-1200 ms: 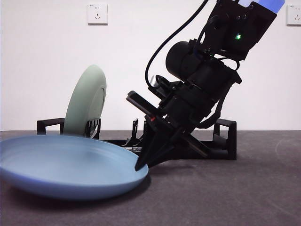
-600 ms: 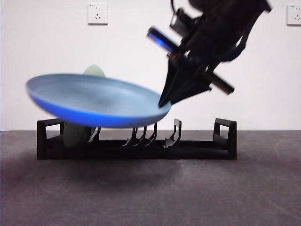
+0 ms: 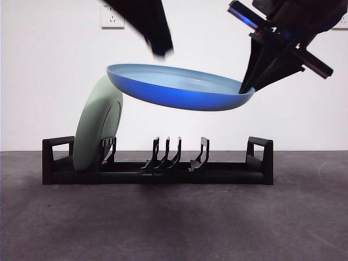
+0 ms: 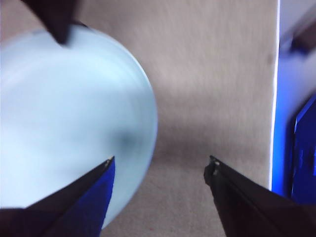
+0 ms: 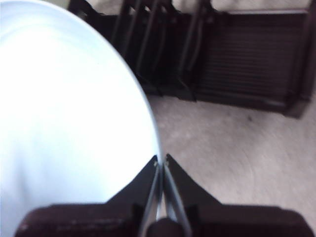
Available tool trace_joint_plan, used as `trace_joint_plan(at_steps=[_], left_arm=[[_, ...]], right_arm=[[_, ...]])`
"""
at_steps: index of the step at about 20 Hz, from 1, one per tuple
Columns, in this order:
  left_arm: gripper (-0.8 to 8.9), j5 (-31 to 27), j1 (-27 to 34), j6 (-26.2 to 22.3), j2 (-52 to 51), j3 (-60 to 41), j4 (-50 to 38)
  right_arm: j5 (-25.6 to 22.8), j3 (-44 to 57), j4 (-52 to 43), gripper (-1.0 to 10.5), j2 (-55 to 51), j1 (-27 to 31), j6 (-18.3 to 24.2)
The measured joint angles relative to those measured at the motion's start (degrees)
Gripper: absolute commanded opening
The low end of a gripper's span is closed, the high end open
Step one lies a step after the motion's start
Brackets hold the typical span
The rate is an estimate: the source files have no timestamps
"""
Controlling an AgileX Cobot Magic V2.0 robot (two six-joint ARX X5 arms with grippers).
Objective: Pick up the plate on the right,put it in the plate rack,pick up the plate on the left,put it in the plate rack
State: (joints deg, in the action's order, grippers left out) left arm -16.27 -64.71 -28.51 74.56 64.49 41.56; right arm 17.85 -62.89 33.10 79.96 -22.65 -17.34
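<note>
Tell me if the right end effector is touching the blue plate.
Touching. The right wrist view shows the right end effector pinching the blue plate at its rim.

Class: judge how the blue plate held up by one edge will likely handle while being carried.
The blue plate looks rigid: it shows no sag. Pinched only at its rim by the right end effector, it could pivot or slip. Its glossy surface suggests little grip.

Right end effector [image 3: 247,87] pinches closed, raised high; left end effector [image 4: 160,165] hovers spread.
</note>
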Motion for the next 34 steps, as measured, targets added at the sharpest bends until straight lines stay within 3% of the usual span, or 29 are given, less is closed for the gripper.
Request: trace_joint_plan(at_steps=[4,9,16,19,20,24,28,32,34], left_arm=[[2.85,-0.8,-0.1,-1.5,5.7,0.0,-0.9],[-0.11,-1.7,-0.1,-2.7,6.8,0.0,-4.2],[-0.08,-2.0,0.4,-4.7,6.8,0.0,-4.9],[-0.08,-1.6,0.5,-4.2,6.8,0.0,-5.1],[-0.08,-1.5,0.5,-4.2,6.8,-0.1,-5.4],[-0.09,-0.9,0.8,-2.7,6.8,-0.1,-10.6],[-0.09,9.9,4.6,2.1,6.8,-0.1,-20.0],[-0.09,24.3,13.8,13.0,6.8,-0.1,-33.2],[-0.09,32.3,18.9,19.8,6.8,-0.1,-40.2]], right_arm=[[0.0,0.0,1.9,-0.1,-2.3,0.5,0.0],[0.0,0.0,3.1,-0.1,-4.2,0.5,0.4],[0.0,0.0,4.0,0.2,-6.1,0.5,1.5],[0.1,0.0,3.7,2.8,-8.1,0.7,2.0],[0.0,0.0,3.2,3.2,-9.4,1.1,2.0],[-3.0,0.0,0.7,3.2,-15.1,4.0,2.2],[-12.0,-0.1,-1.6,3.2,-22.4,5.8,2.2],[-18.9,-0.1,-1.8,3.2,-28.3,5.9,2.2],[-19.6,-0.1,-1.8,3.1,-30.1,6.1,2.2]])
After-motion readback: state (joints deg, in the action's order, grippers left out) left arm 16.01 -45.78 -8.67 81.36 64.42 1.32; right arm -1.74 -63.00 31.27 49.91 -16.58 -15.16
